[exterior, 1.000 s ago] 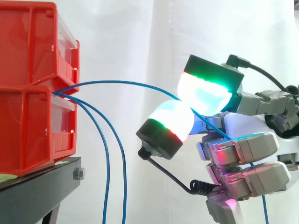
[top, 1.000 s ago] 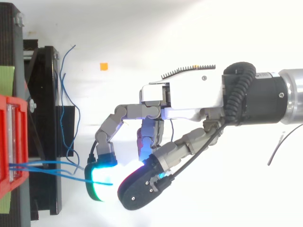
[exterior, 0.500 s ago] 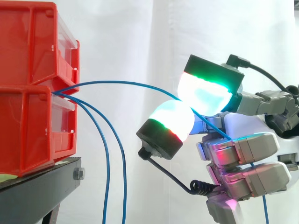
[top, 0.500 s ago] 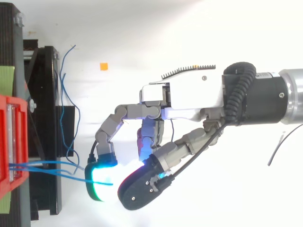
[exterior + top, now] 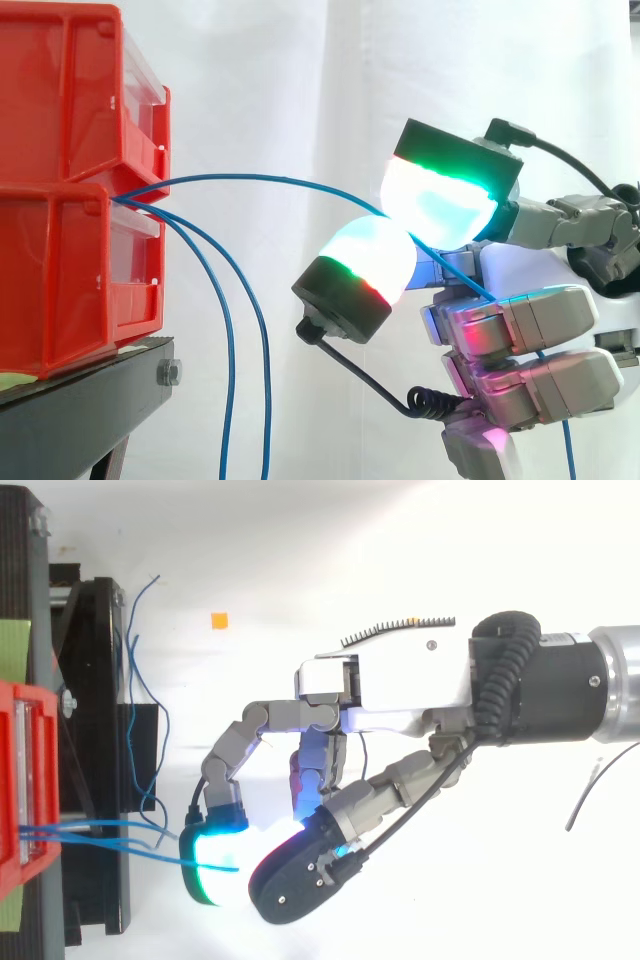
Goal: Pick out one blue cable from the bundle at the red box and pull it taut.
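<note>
No shift: robot hand (image 5: 390, 695) in pinch on blue cable (image 5: 260, 178)

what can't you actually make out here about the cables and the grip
- Side view: where the blue cable starts, hidden in the gap between the red bins.
- Side view: lower ends of the two hanging cables, cut off by the bottom edge.
- Top view: how the fingers pinch it, washed out by pad glow.

Probably a robotics lab, set up as a test rig: a white curtain (image 5: 290, 90) hangs as backdrop, red bins (image 5: 70, 260) are stacked on a black stand (image 5: 70, 420), and a blue cable (image 5: 270, 177) runs from them to a robot hand (image 5: 390, 685) with glowing fingertip pads (image 5: 440, 200).
</note>
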Controlling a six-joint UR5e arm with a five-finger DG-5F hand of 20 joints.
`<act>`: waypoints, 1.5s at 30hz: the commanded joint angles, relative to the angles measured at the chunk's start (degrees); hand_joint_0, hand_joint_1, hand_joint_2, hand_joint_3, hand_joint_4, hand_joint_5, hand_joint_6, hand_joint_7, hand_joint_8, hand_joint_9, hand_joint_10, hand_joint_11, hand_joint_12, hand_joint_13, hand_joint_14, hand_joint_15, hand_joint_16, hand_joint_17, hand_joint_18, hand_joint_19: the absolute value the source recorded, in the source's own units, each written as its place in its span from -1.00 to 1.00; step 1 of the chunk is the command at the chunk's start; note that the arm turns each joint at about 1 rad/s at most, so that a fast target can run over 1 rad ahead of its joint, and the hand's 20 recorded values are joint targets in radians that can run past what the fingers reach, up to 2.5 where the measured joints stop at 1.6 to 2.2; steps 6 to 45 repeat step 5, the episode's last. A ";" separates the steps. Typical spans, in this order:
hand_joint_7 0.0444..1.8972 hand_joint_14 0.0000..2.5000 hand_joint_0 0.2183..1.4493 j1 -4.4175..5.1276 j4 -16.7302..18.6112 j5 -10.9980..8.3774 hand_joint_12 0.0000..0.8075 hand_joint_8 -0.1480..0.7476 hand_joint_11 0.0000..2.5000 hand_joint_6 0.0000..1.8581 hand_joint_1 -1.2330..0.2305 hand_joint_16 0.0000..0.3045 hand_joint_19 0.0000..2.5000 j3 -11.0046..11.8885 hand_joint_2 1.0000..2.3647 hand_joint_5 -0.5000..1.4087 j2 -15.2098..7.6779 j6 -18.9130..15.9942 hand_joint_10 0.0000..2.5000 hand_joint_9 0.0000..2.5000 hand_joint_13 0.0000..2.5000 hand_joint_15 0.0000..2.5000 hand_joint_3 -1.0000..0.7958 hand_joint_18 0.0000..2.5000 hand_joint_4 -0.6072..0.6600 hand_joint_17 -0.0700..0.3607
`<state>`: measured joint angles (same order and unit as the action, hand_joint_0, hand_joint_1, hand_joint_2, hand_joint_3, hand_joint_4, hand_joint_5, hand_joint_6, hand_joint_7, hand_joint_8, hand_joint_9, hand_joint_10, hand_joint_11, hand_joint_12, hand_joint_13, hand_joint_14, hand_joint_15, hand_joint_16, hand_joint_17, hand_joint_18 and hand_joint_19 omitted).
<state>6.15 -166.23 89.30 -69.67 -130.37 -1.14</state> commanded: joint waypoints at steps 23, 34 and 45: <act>-0.16 -0.98 -0.17 0.00 0.03 0.00 -0.26 -0.24 -0.02 0.09 -0.35 -0.77 -0.35 -0.03 -0.98 -0.62 0.03 0.00 -0.98 0.13 0.09 -0.14 -0.18 -0.29 -0.42 -0.31; -0.16 -0.98 -0.17 0.00 0.03 0.00 -0.26 -0.24 -0.02 0.09 -0.35 -0.77 -0.35 -0.03 -0.98 -0.62 0.03 0.00 -0.98 0.13 0.09 -0.14 -0.18 -0.29 -0.42 -0.31; -0.16 -0.98 -0.17 0.00 0.03 0.00 -0.26 -0.24 -0.02 0.09 -0.35 -0.77 -0.35 -0.03 -0.98 -0.62 0.03 0.00 -0.98 0.13 0.09 -0.14 -0.18 -0.29 -0.42 -0.31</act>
